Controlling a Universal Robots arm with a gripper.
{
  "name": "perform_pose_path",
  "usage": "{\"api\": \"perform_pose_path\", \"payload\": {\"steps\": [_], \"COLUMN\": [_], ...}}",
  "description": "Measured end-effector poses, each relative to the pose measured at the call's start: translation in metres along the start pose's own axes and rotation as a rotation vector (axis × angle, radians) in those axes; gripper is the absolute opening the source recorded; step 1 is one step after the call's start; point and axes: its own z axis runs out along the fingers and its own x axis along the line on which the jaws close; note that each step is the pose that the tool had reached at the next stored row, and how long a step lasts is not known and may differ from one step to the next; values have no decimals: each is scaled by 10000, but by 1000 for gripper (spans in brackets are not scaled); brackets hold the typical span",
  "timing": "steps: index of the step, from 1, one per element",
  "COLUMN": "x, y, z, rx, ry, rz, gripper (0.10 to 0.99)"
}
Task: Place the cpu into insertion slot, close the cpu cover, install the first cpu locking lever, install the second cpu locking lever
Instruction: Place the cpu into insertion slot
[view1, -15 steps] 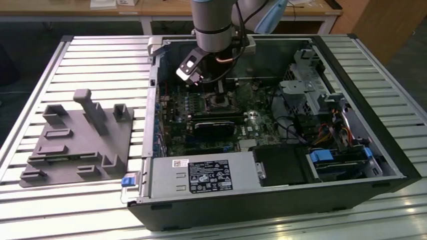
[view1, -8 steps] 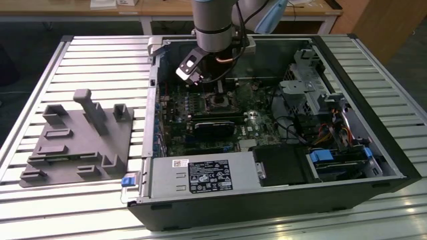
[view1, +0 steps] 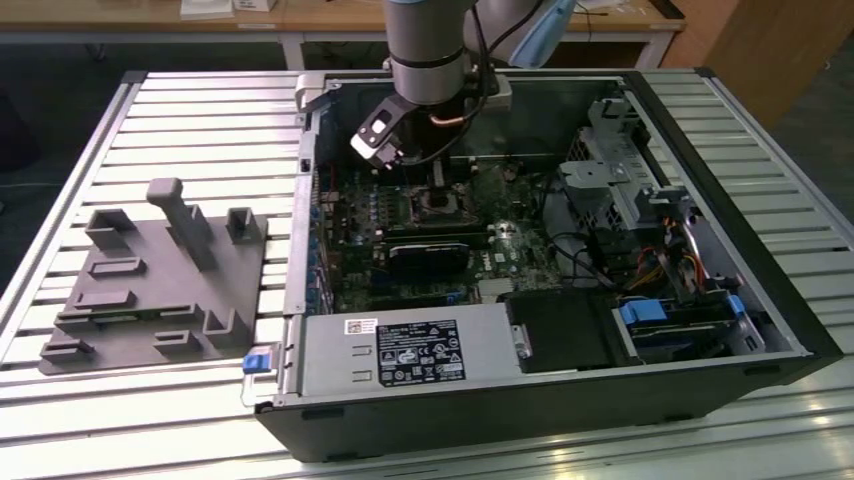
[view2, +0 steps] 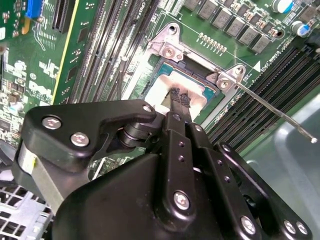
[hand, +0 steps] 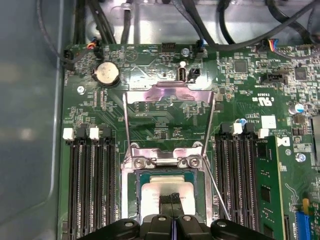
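Note:
The cpu (hand: 152, 192) (view2: 166, 85), a pale square chip, lies flat in the insertion slot (hand: 128, 200) on the green board. My gripper (hand: 171, 199) (view2: 179, 97) (view1: 434, 185) stands straight over it, its two black fingertips shut together and resting on or just above the chip's face, with nothing between them. The cpu cover (hand: 169, 93), a silvery frame with an open centre, is swung back off the slot and stands open. A thin wire locking lever (view2: 272, 109) (hand: 216, 192) sticks out unlatched from the slot's corner.
Long black memory slots (hand: 90, 185) (hand: 240, 180) flank the slot on both sides. A coin battery (hand: 105, 72) and cables (hand: 215, 20) lie beyond the cover. A black-finned card (view1: 427, 255), the power supply (view1: 400, 352) and the case walls hem in the board. A grey fixture (view1: 154, 280) sits outside.

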Motion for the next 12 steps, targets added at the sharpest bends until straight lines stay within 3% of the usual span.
{"api": "perform_pose_path", "payload": {"steps": [12], "x": [0], "y": [-2], "z": [16], "rx": [5], "ry": [1], "rz": [47], "gripper": [106]}}
